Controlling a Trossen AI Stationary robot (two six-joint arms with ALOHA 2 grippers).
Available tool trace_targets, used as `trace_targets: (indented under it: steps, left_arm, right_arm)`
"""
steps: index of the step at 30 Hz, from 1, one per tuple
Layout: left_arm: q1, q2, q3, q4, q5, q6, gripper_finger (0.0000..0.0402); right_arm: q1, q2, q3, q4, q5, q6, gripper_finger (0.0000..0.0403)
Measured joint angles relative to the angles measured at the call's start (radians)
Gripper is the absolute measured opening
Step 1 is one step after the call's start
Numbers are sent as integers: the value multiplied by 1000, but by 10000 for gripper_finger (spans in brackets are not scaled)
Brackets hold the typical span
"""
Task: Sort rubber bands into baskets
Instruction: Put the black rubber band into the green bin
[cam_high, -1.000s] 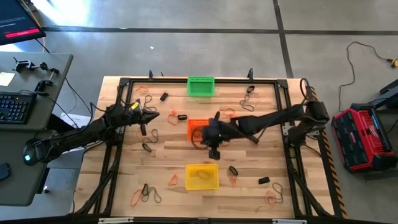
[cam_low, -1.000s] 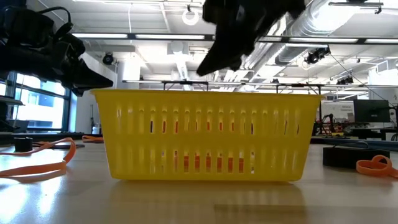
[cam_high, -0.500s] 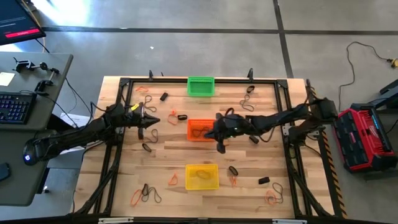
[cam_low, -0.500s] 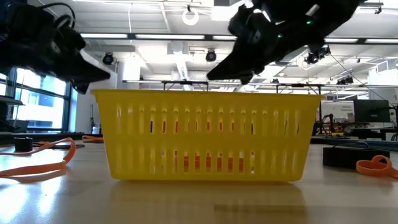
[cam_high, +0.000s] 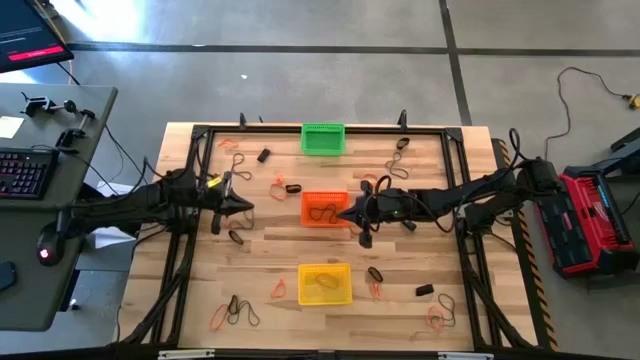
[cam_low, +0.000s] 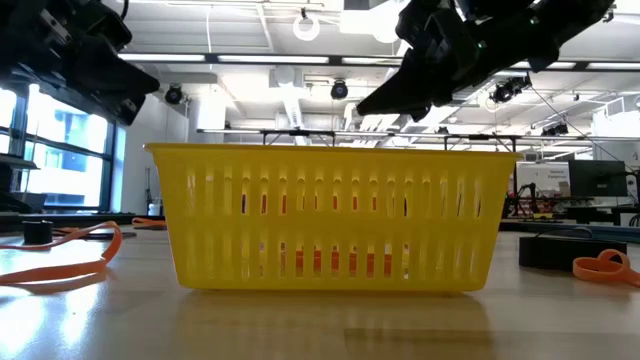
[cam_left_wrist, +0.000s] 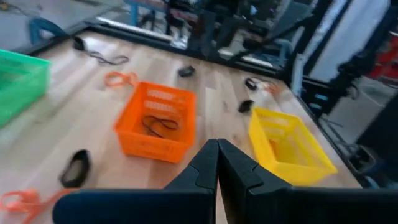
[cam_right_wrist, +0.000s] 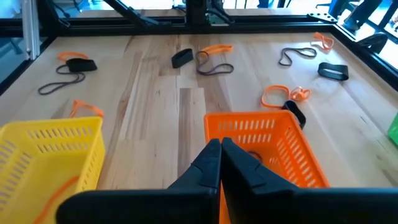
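Three baskets stand in a row down the table's middle: green (cam_high: 322, 138) at the far side, orange (cam_high: 322, 208) in the middle, yellow (cam_high: 325, 283) nearest. A thin dark rubber band (cam_left_wrist: 160, 126) lies inside the orange basket, and an orange band (cam_right_wrist: 53, 196) lies in the yellow one. More rubber bands lie loose on the wood, such as a thick black one (cam_high: 237, 237) and an orange one (cam_high: 279, 289). My left gripper (cam_high: 245, 206) hovers shut to the left of the orange basket. My right gripper (cam_high: 346, 213) hovers shut at that basket's right side. Neither holds anything.
A dark metal frame (cam_high: 190, 240) runs around the tabletop. Loose bands cluster at the near left (cam_high: 232, 312), near right (cam_high: 436, 318) and far right (cam_high: 400, 165). Bare wood lies between the orange and yellow baskets. A desk with a keyboard (cam_high: 25, 172) stands off the table's left.
My right gripper has drawn back toward the table's right edge, from the gap between the orange and yellow baskets to the orange basket's right side, and has tipped up somewhat. My left gripper has risen and swung a little toward the near edge.
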Motion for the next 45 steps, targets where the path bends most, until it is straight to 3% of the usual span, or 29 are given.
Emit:
trace_targets:
  steps: [9, 17, 24, 31, 38, 45]
  left_arm:
    - [-171, 110, 89, -41, -103, -57, 0]
    - [-295, 319, 228, -285, -169, -75, 0]
    - [-378, 474, 266, -400, -191, -170, 3]
    - [-437, 634, 266, -407, -279, -228, 36]
    - [-480, 759, 277, -422, -282, -231, 75]
    - [-500, 879, 380, -544, -277, -186, 98]
  right_arm:
    - [52, 0, 0, 3, 48, -21, 0]
    - [114, 1, 0, 3, 118, -16, 0]
    - [156, 1, 0, 4, 171, -15, 0]
    - [161, 1, 0, 13, 174, -6, 0]
    - [161, 1, 0, 19, 174, -3, 0]
    - [161, 2, 0, 21, 173, -3, 0]
